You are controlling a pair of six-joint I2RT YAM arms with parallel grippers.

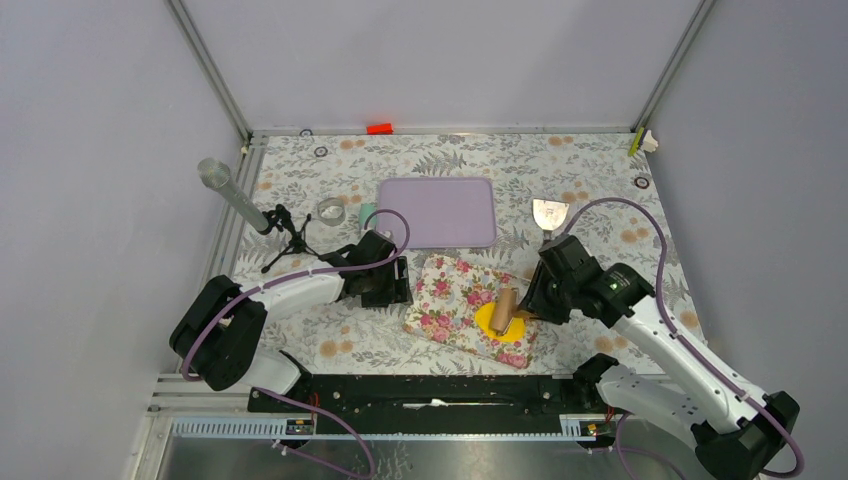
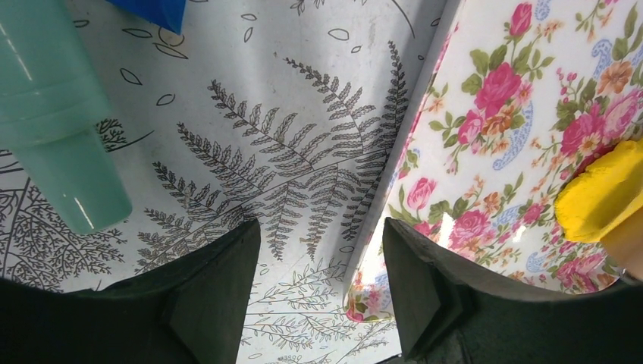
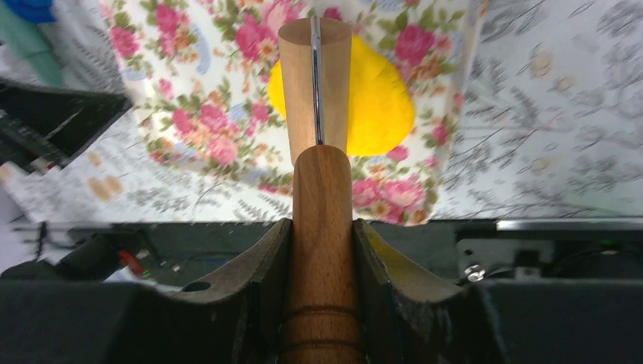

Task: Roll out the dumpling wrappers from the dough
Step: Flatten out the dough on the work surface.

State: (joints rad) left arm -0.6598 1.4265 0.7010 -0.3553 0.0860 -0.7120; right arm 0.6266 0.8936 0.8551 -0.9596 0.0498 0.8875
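Observation:
The yellow dough (image 1: 494,323) lies flattened on a floral mat (image 1: 450,295). A wooden rolling pin (image 1: 505,308) rests across it, its roller (image 3: 315,83) covering the middle of the dough (image 3: 383,106). My right gripper (image 3: 322,227) is shut on the pin's handle (image 3: 322,288), over the mat's right edge. At the mat's left edge my left gripper (image 2: 322,250) stands open; one finger is over the mat (image 2: 493,152), the other over the tablecloth, and nothing is held. From there the dough (image 2: 603,193) shows at the right. No dumpling wrappers are in view.
A purple tray (image 1: 438,212) lies behind the mat. A metal scraper (image 1: 549,214) sits to its right, a clear cup (image 1: 331,210) and a teal tool (image 1: 367,213) to its left. A microphone on a tripod (image 1: 235,195) stands at the far left.

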